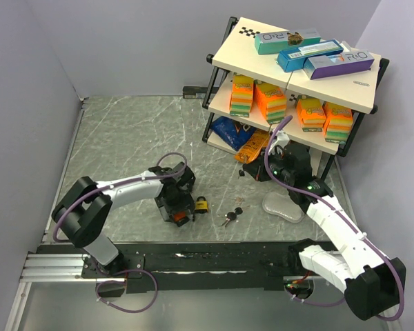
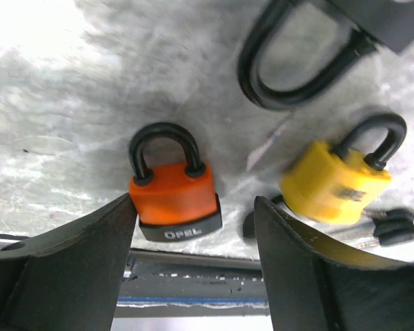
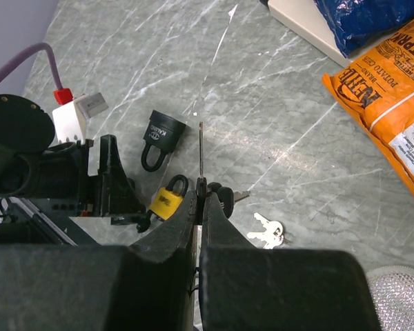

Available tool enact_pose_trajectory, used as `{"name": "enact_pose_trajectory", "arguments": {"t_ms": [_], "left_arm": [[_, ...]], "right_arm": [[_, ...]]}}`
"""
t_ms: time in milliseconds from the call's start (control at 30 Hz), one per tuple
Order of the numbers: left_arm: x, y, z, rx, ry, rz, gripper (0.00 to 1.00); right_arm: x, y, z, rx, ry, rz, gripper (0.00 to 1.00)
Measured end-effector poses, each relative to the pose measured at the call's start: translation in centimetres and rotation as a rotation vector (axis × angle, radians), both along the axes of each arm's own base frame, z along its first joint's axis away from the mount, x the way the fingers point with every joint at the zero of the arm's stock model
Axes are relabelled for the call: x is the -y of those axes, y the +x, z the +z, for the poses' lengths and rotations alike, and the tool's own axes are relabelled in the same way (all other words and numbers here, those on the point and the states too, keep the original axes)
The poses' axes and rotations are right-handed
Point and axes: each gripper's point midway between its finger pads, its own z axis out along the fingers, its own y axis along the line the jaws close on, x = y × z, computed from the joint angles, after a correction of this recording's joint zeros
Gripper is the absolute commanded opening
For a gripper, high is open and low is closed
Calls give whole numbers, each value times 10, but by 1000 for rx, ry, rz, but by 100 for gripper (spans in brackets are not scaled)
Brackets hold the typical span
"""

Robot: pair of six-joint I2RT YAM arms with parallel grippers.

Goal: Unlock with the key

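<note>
Firstly, at left: my left gripper (image 1: 178,210) is lowered to the marbled table (image 1: 124,152), its fingers (image 2: 76,262) spread apart. The orange padlock (image 2: 172,189) lies flat on the table between them, shackle pointing away from my wrist. My left finger sits right against the lock's corner, though I cannot tell whether it touches; my right finger stands clear of the lock. Nothing is clamped.

Centre-left: a yellow padlock (image 2: 331,183) lies just beyond that right finger, outside the gap, tilted with its shackle up and to the right. A black padlock (image 3: 162,132) lies farther out on the table, apart from both.

Centre: a small bunch of loose keys (image 1: 231,217) rests on the table, near the yellow padlock and not touching it.

Centre-right: my right gripper (image 3: 201,196) hangs above the table with its fingers pressed together. A thin metal blade, the key (image 3: 201,148), seen edge-on, stands straight out from between the tips, pinched there. It is well apart from the orange padlock and points across the table, with the black padlock a little to its left in my wrist view.

Right: an orange chip bag (image 3: 390,89) lies at the foot of a three-tier shelf (image 1: 248,58), which carries boxes on top and orange packs below.
</note>
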Motion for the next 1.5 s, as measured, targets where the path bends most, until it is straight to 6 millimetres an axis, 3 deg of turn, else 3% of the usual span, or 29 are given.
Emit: {"name": "enact_pose_trajectory", "arguments": {"t_ms": [500, 600, 633, 700, 733, 767, 1000, 1133, 1267, 1500], "left_arm": [[-11, 1, -7, 3, 58, 59, 64], [-12, 0, -10, -7, 67, 59, 51], [-13, -1, -10, -11, 71, 59, 36], [-14, -2, -10, -17, 73, 60, 21], [-11, -1, -9, -12, 63, 54, 8], [-11, -1, -9, -12, 61, 58, 4], [-10, 6, 0, 25, 62, 61, 1], [8, 31, 38, 155, -32, 68, 1], [31, 59, 101, 365, -232, 87, 1], [49, 88, 196, 704, -588, 82, 1]], "right_arm": [[-1, 0, 1, 3, 2, 8, 0], [-1, 0, 1, 4, 2, 8, 0], [-1, 0, 1, 4, 2, 8, 0], [-1, 0, 1, 4, 2, 8, 0], [-1, 0, 1, 4, 2, 8, 0], [-1, 0, 1, 4, 2, 8, 0], [0, 0, 0, 11, -11, 15, 0], [0, -2, -2, 12, -27, 23, 0], [-2, -6, -4, 18, -52, 46, 0], [-31, -24, 14, 59, -70, 187, 0]]}}
